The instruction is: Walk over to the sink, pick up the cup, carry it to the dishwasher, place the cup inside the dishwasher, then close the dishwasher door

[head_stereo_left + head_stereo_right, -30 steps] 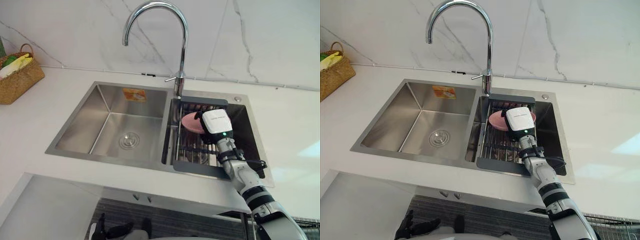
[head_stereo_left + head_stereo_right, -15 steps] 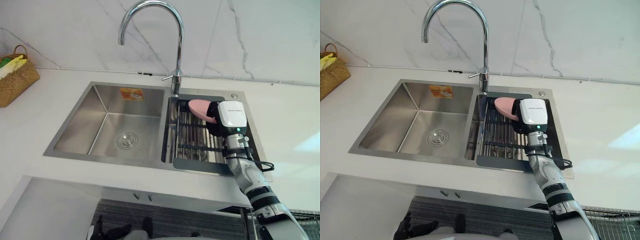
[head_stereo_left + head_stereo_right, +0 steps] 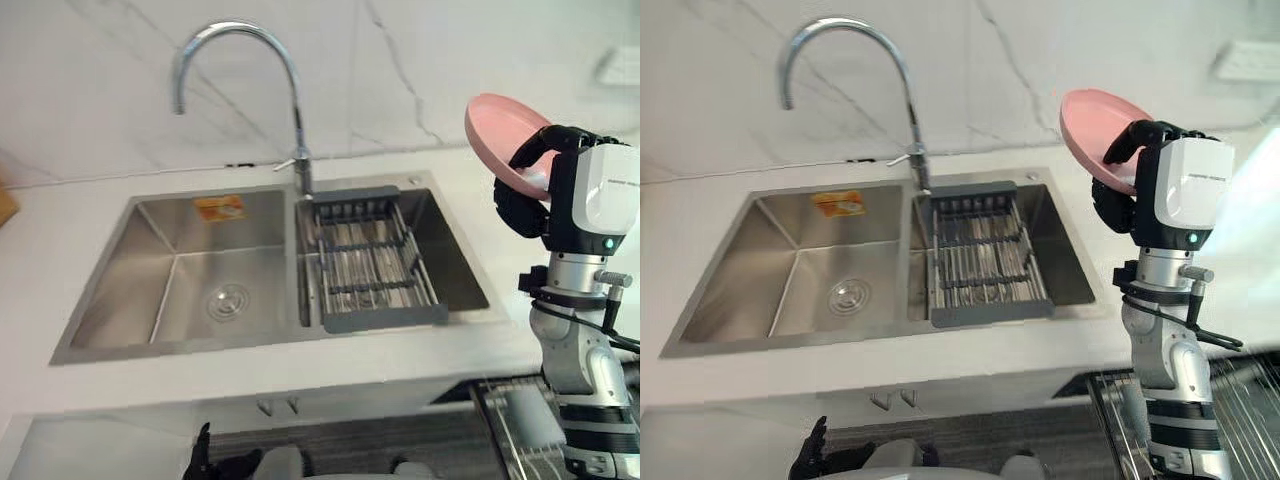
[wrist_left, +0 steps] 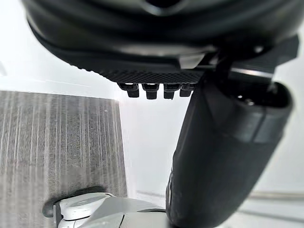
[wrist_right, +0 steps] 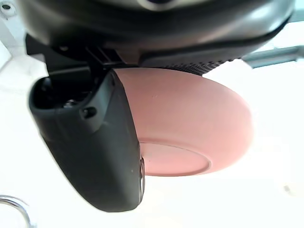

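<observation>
The steel sink (image 3: 150, 290) holds a grey drain rack (image 3: 365, 260) in its right basin. The pink bowl (image 3: 500, 135) is tilted on edge in the right hand (image 3: 520, 205), whose fingers curl over its rim. It is raised past the sink's right end, above the white counter (image 3: 300, 365), with the marble wall (image 3: 400, 60) behind. 0.5 s ago it was low over the rack. The left hand (image 3: 205, 455) hangs low with its fingers relaxed.

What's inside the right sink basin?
A grey drain rack with bare bars, nothing on it. The basin floor under it is mostly hidden. The pink bowl is up in the right hand.
</observation>
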